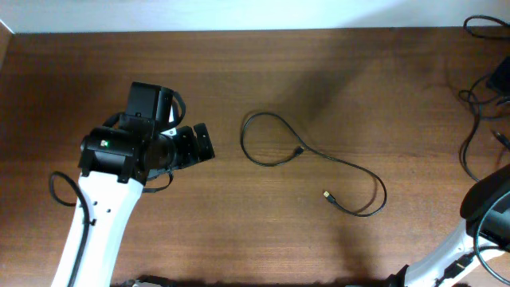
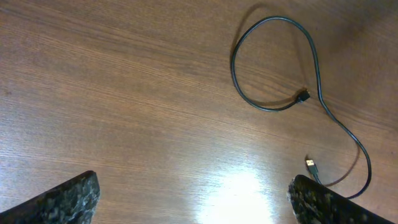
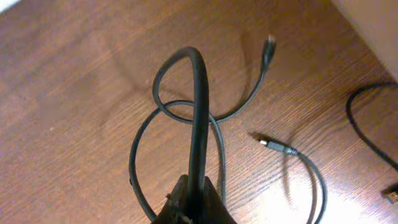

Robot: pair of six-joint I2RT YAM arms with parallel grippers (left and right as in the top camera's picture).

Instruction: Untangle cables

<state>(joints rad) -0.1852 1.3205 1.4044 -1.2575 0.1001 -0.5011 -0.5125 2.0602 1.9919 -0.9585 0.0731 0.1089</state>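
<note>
One thin black cable (image 1: 351, 166) lies loose in the middle of the table, a single open loop (image 2: 273, 62) with its small plug (image 2: 303, 96) inside the curve and a gold-tipped plug (image 2: 311, 164) at the other end. My left gripper (image 2: 194, 200) hovers left of it, open and empty, with fingers (image 2: 68, 199) wide apart. My right gripper (image 3: 196, 186) is shut on another black cable (image 3: 198, 112), which rises from the jaws, bends over and crosses its own loops (image 3: 177, 109) on the wood. Loose plugs (image 3: 273, 145) lie nearby.
A tangle of black wires (image 1: 478, 96) sits at the table's far right edge, by the right arm's black gripper. The left arm's white link (image 1: 96, 223) crosses the front left. A pale wall edge (image 1: 239, 16) borders the back of the table.
</note>
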